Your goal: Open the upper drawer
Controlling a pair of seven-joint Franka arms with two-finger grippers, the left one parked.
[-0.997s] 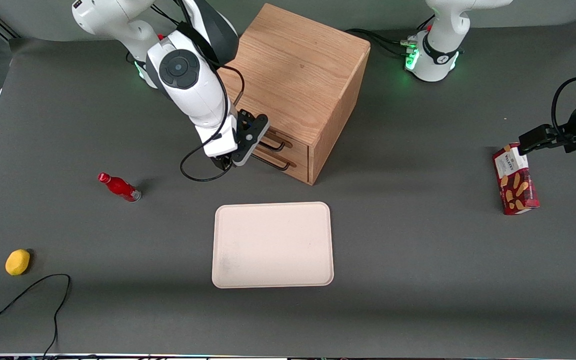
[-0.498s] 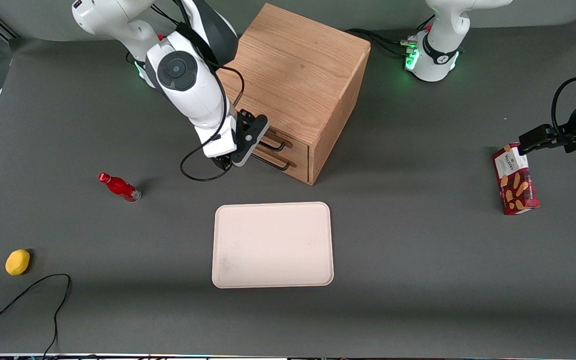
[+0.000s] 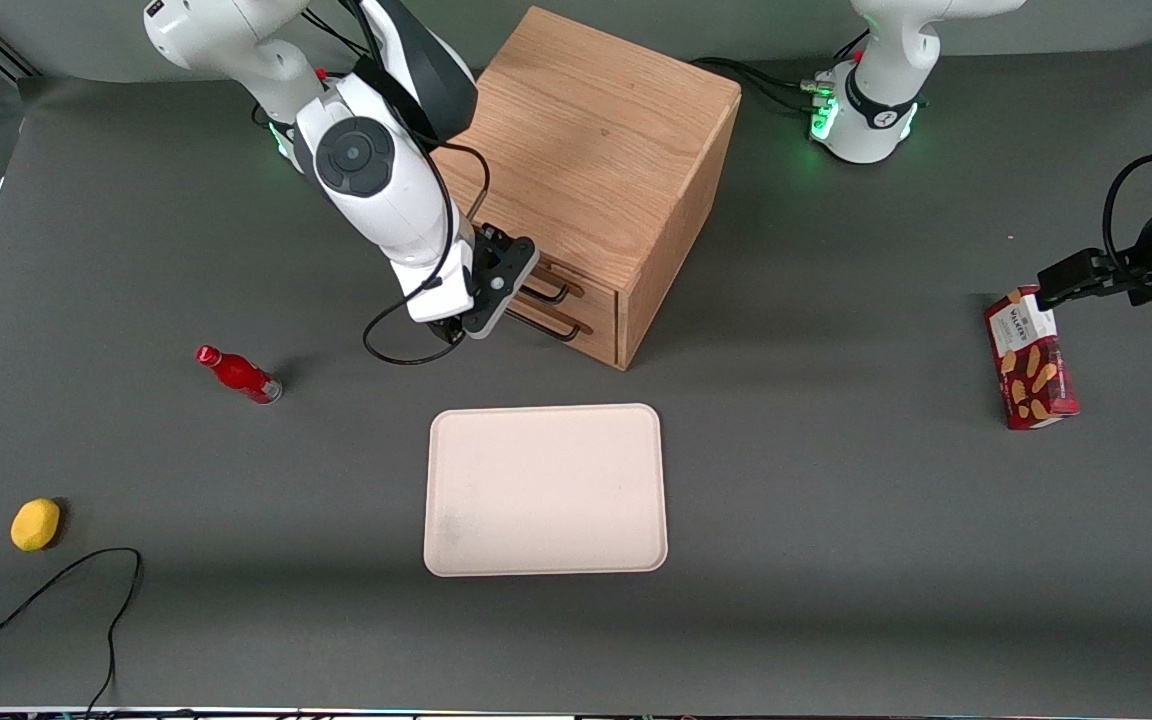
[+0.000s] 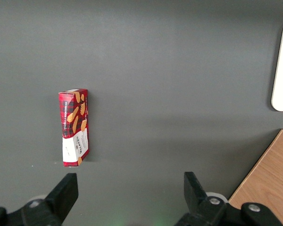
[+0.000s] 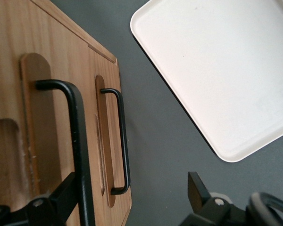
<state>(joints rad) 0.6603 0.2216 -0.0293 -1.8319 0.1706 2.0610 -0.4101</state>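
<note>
The oak cabinet (image 3: 596,150) stands with both drawers pushed in. The upper drawer (image 3: 593,291) has a flat wood front and a thin black bar handle (image 3: 550,291) (image 5: 79,136); the twin lower handle (image 3: 553,329) (image 5: 123,141) sits beneath it. My right gripper (image 3: 499,287) (image 5: 132,190) hangs open in front of the drawer fronts, level with the upper handle. One finger (image 5: 61,195) sits against the upper drawer's front right by that bar, the other finger (image 5: 198,188) is over the bare table. Nothing is gripped.
A cream tray (image 3: 546,490) (image 5: 217,70) lies nearer the camera than the cabinet. A red bottle (image 3: 239,375) and a yellow lemon (image 3: 35,524) lie toward the working arm's end, with a black cable (image 3: 56,590). A red biscuit box (image 3: 1031,358) (image 4: 74,127) lies toward the parked arm's end.
The right arm has barely moved, the open gripper still in front of the drawer fronts. The drawers have not moved.
</note>
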